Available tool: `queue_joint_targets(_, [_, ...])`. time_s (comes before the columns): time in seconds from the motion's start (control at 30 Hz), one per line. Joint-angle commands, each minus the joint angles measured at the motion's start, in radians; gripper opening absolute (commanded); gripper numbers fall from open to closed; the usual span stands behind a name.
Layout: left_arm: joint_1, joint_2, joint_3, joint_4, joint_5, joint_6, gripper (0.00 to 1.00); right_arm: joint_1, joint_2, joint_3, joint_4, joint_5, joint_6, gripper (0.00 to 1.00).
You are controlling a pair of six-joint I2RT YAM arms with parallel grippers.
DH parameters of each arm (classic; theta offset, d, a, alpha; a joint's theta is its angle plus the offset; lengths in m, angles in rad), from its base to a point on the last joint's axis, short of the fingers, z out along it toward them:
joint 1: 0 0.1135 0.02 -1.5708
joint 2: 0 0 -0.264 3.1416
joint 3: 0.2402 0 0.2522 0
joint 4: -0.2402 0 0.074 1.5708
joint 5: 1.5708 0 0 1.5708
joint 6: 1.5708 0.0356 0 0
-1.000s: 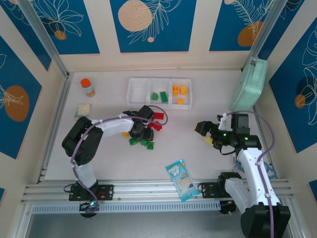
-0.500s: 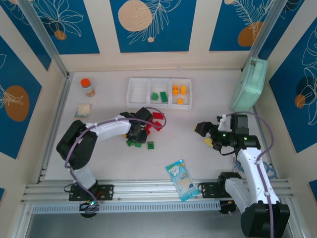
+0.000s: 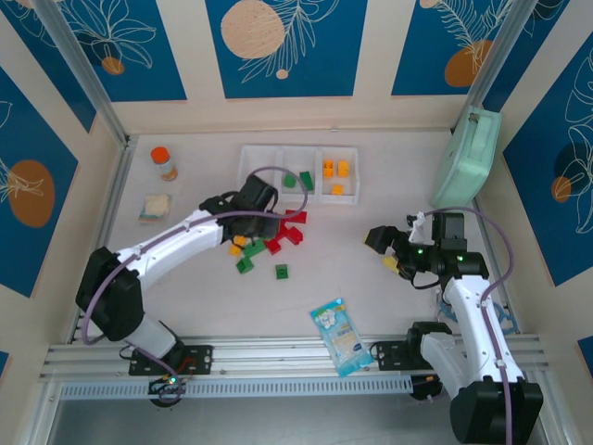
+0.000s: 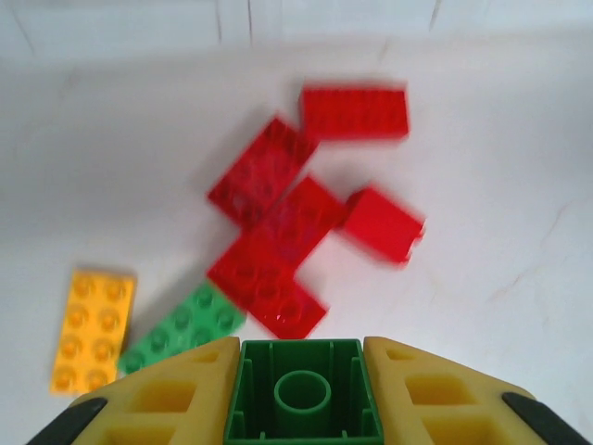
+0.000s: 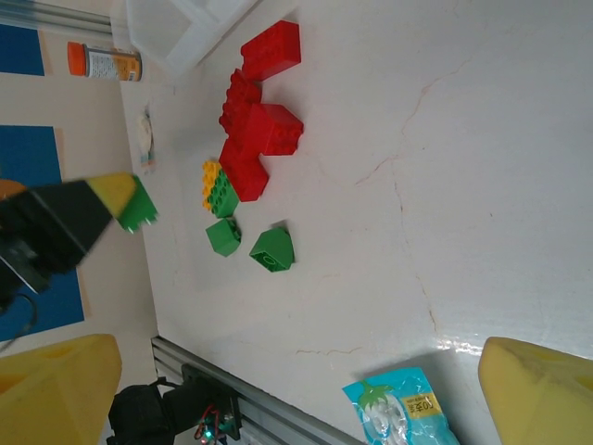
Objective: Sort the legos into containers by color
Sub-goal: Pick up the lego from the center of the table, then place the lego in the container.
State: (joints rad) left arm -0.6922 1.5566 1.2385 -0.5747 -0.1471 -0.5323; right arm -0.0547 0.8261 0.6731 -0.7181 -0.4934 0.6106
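Left gripper (image 4: 301,354) first: clamped on a green lego (image 4: 301,399), yellow fingers (image 4: 176,394) pressed against two opposite sides, hollow underside turned toward the wrist camera. Hung just on the near side of the tray (image 3: 243,172), over the loose pile. Found the middle bin (image 3: 296,159) straight beyond that gripper and slightly to its right, already holding two green legos (image 3: 290,181). Noted the tray's long axis running left to right across the table; judged that only a short reach forward and a release were called for. Counted three yellow-orange legos (image 3: 335,170) in the right bin (image 3: 358,176). Saw, just near of the tray, red legos (image 4: 278,232) touching in a cluster, with one yellow-orange lego (image 4: 93,329) and a green one (image 4: 181,324) at its edge and two more green ones (image 3: 281,271) a little farther out. Made out the right gripper (image 5: 298,348) well to the right of the tray, clearly farther from the middle bin than the left, its fingers spread wide with nothing between. Spotted a snack packet (image 3: 338,336) well to the near side of the tray.
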Motion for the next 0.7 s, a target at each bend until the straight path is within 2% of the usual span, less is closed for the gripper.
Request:
queue_joint_targets(0.0, [0.036,0.099,0.13,0.073,-0.022,0.018,0.2,-0.003,-0.02,0.037,-0.024,0.0,0.02,0.99])
queue_joint_targets(0.27, [0.063,0.402,0.456,0.12,-0.075,0.029,0.21,0.017,-0.051,0.054,-0.037,0.004,0.039,0.99])
queue_joint_targets(0.37, [0.076,0.51,0.55,0.174,-0.056,0.031,0.21,0.033,-0.054,0.067,-0.062,0.006,0.027,0.99])
queue_joint_targets(0.53, [0.091,0.679,0.745,0.132,-0.061,0.036,0.23,0.048,-0.09,0.084,-0.106,0.028,0.004,0.99])
queue_joint_targets(0.67, [0.098,0.737,0.815,0.099,-0.116,0.04,0.33,0.048,-0.106,0.098,-0.146,0.057,-0.015,0.99])
